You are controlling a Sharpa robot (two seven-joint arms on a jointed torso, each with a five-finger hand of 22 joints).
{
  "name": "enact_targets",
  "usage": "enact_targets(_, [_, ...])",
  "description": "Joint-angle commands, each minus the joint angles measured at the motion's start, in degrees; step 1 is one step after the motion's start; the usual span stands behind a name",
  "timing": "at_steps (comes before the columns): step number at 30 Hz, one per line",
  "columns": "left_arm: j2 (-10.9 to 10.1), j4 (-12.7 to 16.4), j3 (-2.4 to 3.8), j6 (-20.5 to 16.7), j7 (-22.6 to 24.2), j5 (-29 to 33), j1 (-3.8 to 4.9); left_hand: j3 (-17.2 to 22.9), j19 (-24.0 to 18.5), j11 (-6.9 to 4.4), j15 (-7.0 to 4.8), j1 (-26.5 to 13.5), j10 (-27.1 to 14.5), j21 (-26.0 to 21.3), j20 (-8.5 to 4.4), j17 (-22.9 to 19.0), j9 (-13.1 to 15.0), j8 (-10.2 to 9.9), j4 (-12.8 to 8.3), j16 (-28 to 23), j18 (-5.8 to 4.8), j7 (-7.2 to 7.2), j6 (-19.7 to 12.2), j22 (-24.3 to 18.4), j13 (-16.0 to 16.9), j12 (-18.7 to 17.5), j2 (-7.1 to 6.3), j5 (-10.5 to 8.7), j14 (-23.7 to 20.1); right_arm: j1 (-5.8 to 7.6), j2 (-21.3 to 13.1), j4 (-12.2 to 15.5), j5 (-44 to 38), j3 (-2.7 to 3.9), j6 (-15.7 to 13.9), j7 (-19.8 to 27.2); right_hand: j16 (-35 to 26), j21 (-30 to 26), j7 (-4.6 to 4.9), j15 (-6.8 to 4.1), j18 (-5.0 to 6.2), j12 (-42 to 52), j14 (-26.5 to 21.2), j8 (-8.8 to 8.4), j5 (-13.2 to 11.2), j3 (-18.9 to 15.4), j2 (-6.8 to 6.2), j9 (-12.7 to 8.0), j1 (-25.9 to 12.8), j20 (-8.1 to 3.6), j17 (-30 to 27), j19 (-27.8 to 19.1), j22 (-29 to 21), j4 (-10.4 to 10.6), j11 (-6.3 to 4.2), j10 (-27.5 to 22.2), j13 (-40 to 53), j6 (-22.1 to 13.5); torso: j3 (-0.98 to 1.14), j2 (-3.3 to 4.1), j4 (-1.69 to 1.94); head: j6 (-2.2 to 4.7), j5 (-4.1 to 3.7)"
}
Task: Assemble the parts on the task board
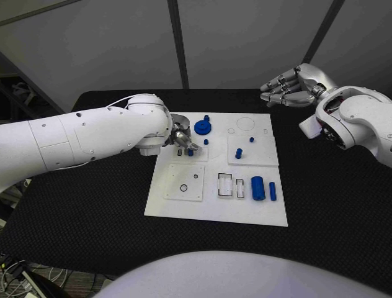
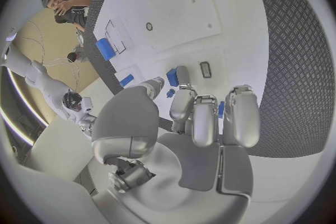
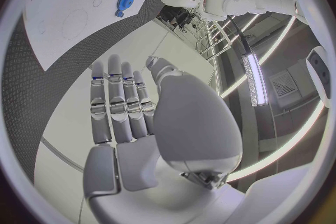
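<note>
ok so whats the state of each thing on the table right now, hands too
white task board: flat on the black table
blue gear: lying on the board
large blue cylinder: lying on its side
left hand: down over the board, fingers at small blue pieces; grasp unclear
right hand: raised off the board, holds nothing

White task board (image 1: 216, 210) mid-table — small blue parts (image 1: 258, 188) scattered on it
</note>
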Motion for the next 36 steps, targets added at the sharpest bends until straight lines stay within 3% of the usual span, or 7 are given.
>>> enact_targets(1, [-0.08, -0.12, 0.03, 0.55, -0.36, -0.41, 0.12, -0.34, 0.46, -0.15, -0.44, -0.38, 0.35, 0.21, -0.02, 10.47, 0.07, 0.25, -0.01, 0.26, -0.83, -0.16, 0.37, 4.45, -0.02, -0.26, 0.31, -0.17, 4.70, 0.13, 0.05, 0.01, -0.08, 0.04, 0.37, 0.19, -0.37, -0.37, 0.13, 0.40, 0.69, -0.22, 0.20, -0.08, 0.36, -0.26, 0.17, -0.02, -0.62, 0.21, 0.09, 0.39, -0.07, 0.19, 0.24, -0.07, -0.08, -0.11, 0.03, 0.01, 0.01, -0.06, 0.01])
enact_targets(8, [-0.10, -0.43, 0.03, 0.68, -0.38, -0.41, 0.18, -0.53, 0.44, -0.21, -0.51, 0.84, 0.29, 0.13, -0.11, 10.47, 0.15, 0.30, -0.39, 0.25, -0.81, -0.22, 0.21, 4.43, -0.11, -0.34, 0.94, -0.08, 4.70, 0.13, 0.04, 0.01, -0.08, 0.04, 0.38, 0.12, -0.37, -0.50, 0.10, 0.37, 0.70, -0.19, 0.22, -0.04, 0.38, -0.31, 0.20, 0.00, -0.67, 0.22, 0.10, 0.49, -0.17, 0.23, 0.21, -0.04, -0.10, -0.08, 0.00, 0.02, 0.01, -0.10, -0.02])
enact_targets(22, [0.05, -0.48, 0.03, 0.65, -0.39, -0.23, 0.21, 2.83, 0.36, -0.37, -0.65, 7.21, 0.10, -0.19, -0.14, 10.49, 0.32, 0.36, -2.47, 0.24, -0.77, -0.37, -0.55, 4.43, -0.38, -0.57, 3.90, 0.24, 4.71, 0.13, 0.08, -0.03, -0.09, 0.04, 0.42, 0.01, -0.37, -0.50, 0.10, 0.37, 0.70, -0.19, 0.22, -0.04, 0.38, -0.31, 0.20, 0.00, -0.67, 0.22, 0.10, 0.49, -0.17, 0.23, 0.21, -0.04, -0.10, -0.08, 0.04, -0.01, 0.01, -0.16, 0.00])
enact_targets(36, [0.10, -0.40, 0.03, 0.53, -0.39, 0.67, 0.21, 5.30, 0.36, -0.40, -0.66, 8.82, 0.06, -0.31, -0.10, 10.49, 0.41, 0.43, -3.49, 0.23, -0.77, -0.39, -0.81, 4.49, -0.46, -0.63, 4.46, 0.31, 4.71, 0.13, 0.07, -0.04, -0.09, 0.04, 0.60, -0.08, -0.38, -0.57, 0.08, 0.36, 0.71, -0.19, 0.23, -0.03, 0.42, -0.28, 0.27, 0.00, -0.63, 0.22, 0.11, 0.55, -0.22, 0.22, 0.19, -0.05, -0.11, -0.08, 0.02, -0.01, 0.02, -0.25, -0.05])
